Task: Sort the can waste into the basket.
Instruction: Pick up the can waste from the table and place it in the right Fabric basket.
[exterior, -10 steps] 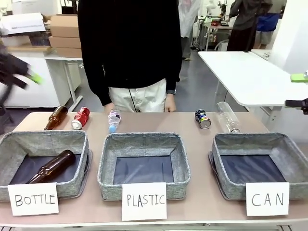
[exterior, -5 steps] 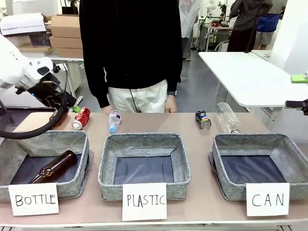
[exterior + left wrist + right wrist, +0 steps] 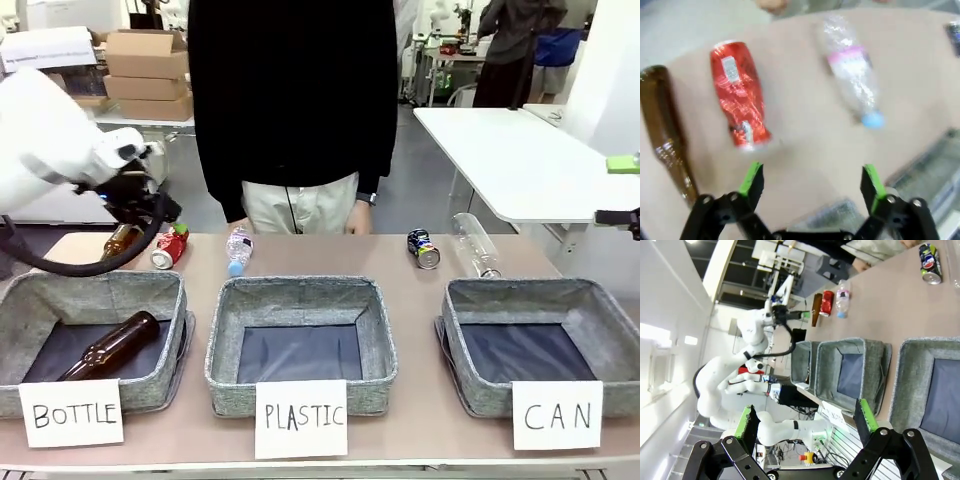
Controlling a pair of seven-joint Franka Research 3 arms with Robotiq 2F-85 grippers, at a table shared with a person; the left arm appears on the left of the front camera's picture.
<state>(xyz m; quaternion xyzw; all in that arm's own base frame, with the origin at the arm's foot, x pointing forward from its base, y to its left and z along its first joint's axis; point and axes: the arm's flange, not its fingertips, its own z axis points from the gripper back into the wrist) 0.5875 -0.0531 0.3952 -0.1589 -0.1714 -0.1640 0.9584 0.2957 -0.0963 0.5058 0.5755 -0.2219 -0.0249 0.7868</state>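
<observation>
Two drink cans lay along the far side of the bench [image 3: 320, 262]. The red can [image 3: 168, 246] was at the left, between a brown glass bottle [image 3: 120, 240] and a small plastic bottle [image 3: 237, 250]. The crushed dark-blue can [image 3: 423, 247] was to the right, beside a larger clear bottle [image 3: 475, 243]. The left gripper [image 3: 811, 175] hung just near of the red can, spread wide and holding nothing. The right gripper [image 3: 805, 412], equally wide and unladen, was well clear of the bench. Three grey baskets lined the near edge, the CAN basket [image 3: 540, 290] rightmost. A second brown bottle [image 3: 108, 347] lay in the BOTTLE basket [image 3: 95, 283].
</observation>
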